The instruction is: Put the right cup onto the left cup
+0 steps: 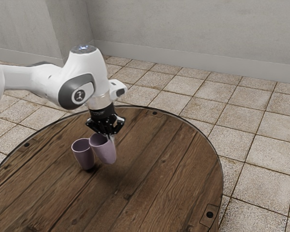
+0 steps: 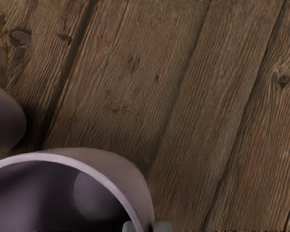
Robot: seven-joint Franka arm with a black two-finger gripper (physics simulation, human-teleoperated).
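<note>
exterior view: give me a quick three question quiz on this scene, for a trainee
1. Fill the gap: the pincer is shut on the wall of the mauve cup nearer the exterior view's ____.

2. Multiple choice: how does the held cup lie relative to the other mauve cup?
a) nested inside it
b) beside it
c) underneath it

3. True or false: the wooden table has a curved edge.

Key: 1 right; 2 b; 3 true
</note>
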